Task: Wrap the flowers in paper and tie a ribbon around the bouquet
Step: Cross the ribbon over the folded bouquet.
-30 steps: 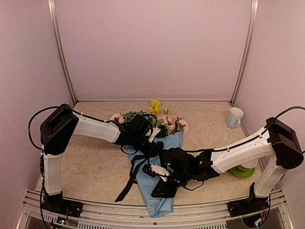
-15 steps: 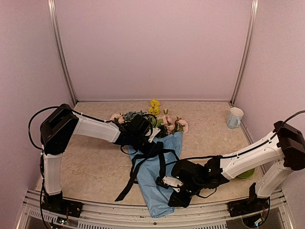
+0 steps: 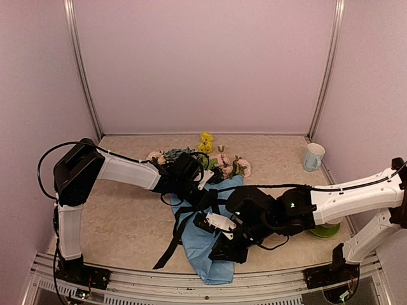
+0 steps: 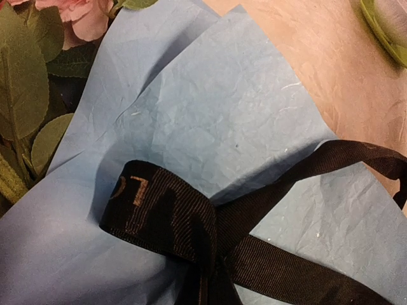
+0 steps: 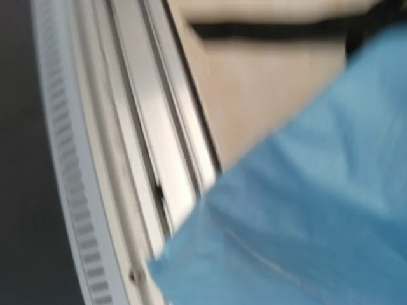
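Right gripper (image 3: 224, 246) sits higher over the paper (image 3: 196, 244) than before, jaws' state impossible to tell; left gripper (image 3: 198, 189) stays closed at the knotted ribbon (image 4: 159, 213)

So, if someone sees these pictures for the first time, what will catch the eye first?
First the bouquet, a cone of light blue paper lying in the middle of the table, with pink and yellow flowers at its far end and a black ribbon looped across it. Then the left arm and the right arm, both reaching in over it. A pale mug stands alone by the far right corner.
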`<state>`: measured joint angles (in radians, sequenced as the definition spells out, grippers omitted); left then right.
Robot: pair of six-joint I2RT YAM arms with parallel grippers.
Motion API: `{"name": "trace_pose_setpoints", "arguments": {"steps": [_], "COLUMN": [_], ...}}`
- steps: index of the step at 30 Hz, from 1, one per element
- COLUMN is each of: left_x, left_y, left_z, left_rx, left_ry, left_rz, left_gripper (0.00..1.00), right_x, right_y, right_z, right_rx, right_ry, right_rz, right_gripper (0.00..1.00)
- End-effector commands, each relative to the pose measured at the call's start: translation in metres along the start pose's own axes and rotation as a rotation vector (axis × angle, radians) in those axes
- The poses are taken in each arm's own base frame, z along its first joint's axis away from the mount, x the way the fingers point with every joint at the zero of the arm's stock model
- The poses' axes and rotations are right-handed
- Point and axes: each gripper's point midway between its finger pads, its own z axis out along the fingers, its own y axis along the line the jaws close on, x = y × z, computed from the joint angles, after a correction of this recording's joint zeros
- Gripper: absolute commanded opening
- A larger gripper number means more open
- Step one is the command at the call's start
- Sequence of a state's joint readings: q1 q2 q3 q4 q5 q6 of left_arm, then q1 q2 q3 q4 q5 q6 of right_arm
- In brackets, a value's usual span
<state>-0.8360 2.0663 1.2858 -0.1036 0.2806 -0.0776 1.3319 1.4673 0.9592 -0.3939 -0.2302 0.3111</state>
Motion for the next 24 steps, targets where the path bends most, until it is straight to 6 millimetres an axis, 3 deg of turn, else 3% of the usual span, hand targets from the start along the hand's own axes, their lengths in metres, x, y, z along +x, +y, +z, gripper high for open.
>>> {"name": "trace_pose_setpoints", "arguments": {"steps": [1, 2, 4, 7, 11, 13, 15, 18, 21, 24], "left_x": [0.03, 0.03, 0.029, 0.029, 0.028, 0.028, 0.028, 0.03, 0.029, 0.029], "left_y": [0.013, 0.013, 0.012, 0.012, 0.013, 0.013, 0.013, 0.012, 0.011, 0.012], "left_z": [-0.003, -0.003, -0.004, -0.005, -0.005, -0.005, -0.005, -0.005, -0.004, -0.002], "left_rx": [-0.036, -0.037, -0.038, -0.039, -0.042, -0.041, -0.041, -0.041, -0.035, -0.035], "left_ry": [0.102, 0.103, 0.1, 0.1, 0.101, 0.102, 0.101, 0.106, 0.106, 0.106], "left_rz": [-0.037, -0.038, -0.038, -0.036, -0.033, -0.035, -0.037, -0.043, -0.044, -0.042], "left_gripper": [0.0, 0.0, 0.0, 0.0, 0.0, 0.0, 0.0, 0.0, 0.0, 0.0], "right_x": [-0.065, -0.074, -0.086, -0.084, -0.09, -0.093, -0.094, -0.086, -0.067, -0.031], "right_y": [-0.01, -0.013, 0.002, 0.022, 0.002, -0.013, -0.032, -0.053, -0.048, -0.034], "right_z": [-0.034, -0.043, -0.065, -0.1, -0.132, -0.121, -0.093, -0.044, -0.007, 0.031], "right_rx": [-0.041, -0.078, -0.161, -0.205, -0.044, 0.011, 0.062, 0.098, 0.045, 0.002], "right_ry": [-0.248, -0.289, -0.365, -0.407, -0.476, -0.492, -0.473, -0.349, -0.264, -0.139], "right_rz": [0.014, 0.025, -0.031, -0.127, -0.079, -0.034, 0.035, 0.1, 0.09, 0.035], "right_gripper": [0.18, 0.19, 0.21, 0.24, 0.3, 0.31, 0.34, 0.29, 0.25, 0.25]}}
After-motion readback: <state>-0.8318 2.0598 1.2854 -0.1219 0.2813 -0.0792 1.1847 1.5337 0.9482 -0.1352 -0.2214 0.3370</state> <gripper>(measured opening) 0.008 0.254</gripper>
